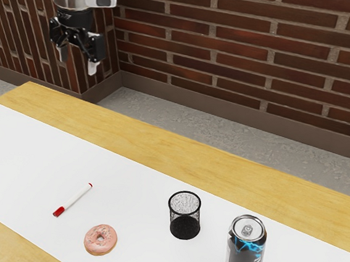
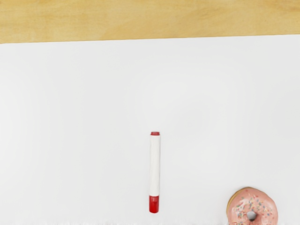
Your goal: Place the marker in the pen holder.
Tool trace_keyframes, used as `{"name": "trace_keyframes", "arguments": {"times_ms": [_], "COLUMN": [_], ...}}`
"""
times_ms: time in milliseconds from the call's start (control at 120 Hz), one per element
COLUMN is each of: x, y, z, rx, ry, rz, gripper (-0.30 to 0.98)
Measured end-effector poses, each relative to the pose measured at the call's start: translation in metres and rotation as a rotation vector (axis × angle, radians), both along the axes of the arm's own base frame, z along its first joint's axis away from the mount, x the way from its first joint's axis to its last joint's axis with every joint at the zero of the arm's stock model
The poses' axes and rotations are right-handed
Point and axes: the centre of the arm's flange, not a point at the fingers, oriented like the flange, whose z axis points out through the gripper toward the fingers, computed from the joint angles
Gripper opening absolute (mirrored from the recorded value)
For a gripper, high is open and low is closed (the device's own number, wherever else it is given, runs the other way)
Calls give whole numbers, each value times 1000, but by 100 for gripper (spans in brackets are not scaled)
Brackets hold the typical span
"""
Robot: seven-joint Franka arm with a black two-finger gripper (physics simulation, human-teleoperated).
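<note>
Open claw point(image 1: 77, 61), well above mat point(image 1: 135, 192), marker point(image 1: 74, 199) inside its edges

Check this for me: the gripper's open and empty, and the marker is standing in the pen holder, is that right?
Not quite: the marker isn't in the pen holder; the exterior view shows it lying flat on the white runner. The gripper is indeed open and empty.

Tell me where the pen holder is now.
The pen holder stands upright on the white runner, between the donut toward the exterior view's left and the can toward its right.
</note>
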Motion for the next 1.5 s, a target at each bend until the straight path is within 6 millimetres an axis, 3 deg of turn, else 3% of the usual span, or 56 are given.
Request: {"name": "trace_keyframes", "arguments": {"times_ms": [300,333,383,450,492,542,608,667,792,917,1067,1267,1500], "x": [-7,-11,-42,-85,-103,-114,-111,-105,-88,-77,-93,-107,-108], "y": [12,13,16,56,71,84,87,89,83,78,68,71,74], "z": [4,-3,-57,-156,-218,-276,-331,-355,-380,-392,-393,-392,-396], "rx": [-29,-36,-61,-98,-114,-120,-117,-124,-131,-129,-149,-165,-163], "ry": [5,20,101,217,275,316,329,298,205,130,89,66,64], "rz": [19,20,7,75,108,139,161,180,174,129,80,54,29], "gripper": [69,69,68,68,69,69,69,69,69,68,65,53,33]}}
